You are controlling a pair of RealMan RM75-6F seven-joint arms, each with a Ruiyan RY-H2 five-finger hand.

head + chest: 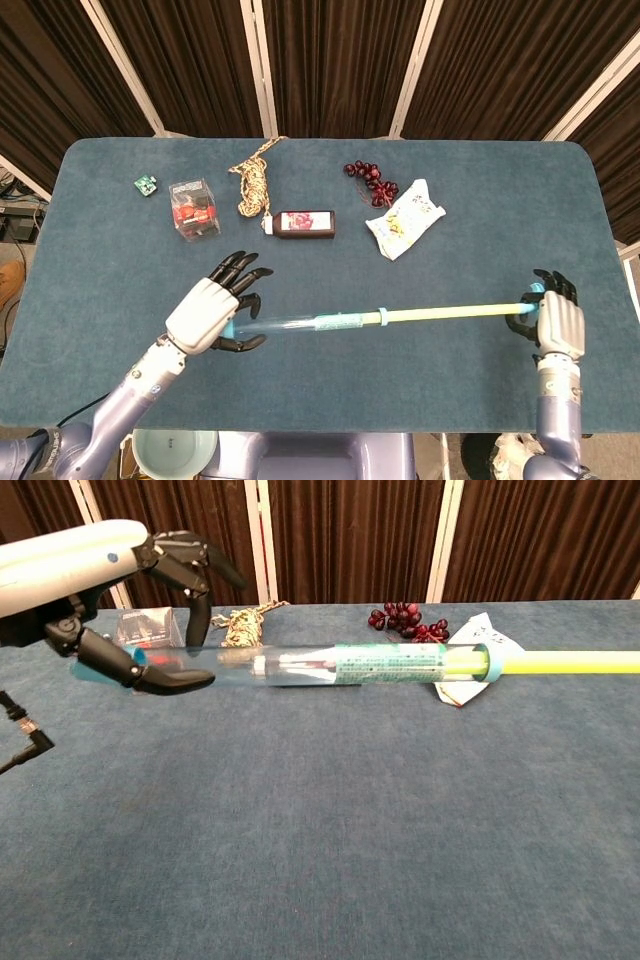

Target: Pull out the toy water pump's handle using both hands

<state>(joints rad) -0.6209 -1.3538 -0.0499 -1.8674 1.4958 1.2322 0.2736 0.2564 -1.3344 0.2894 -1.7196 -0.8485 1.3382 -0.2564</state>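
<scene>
The toy water pump (330, 321) hangs level above the near part of the table, a clear tube (330, 666) with a pale blue end ring and a printed label. My left hand (208, 314) grips the tube's closed end (140, 665) between thumb and fingers. A long yellow-green rod (450, 312) sticks far out of the tube's right end. At the rod's end my right hand (556, 323) holds the blue handle (527, 306). The chest view shows the rod (580, 661) running off the right edge, and the right hand is outside that view.
On the blue table (100, 260) beyond the pump lie a dark bottle (303, 223), a coiled rope (252, 185), a clear box with red parts (194, 208), dark red grapes (371, 181), a white snack packet (404, 218) and a small green chip (147, 184).
</scene>
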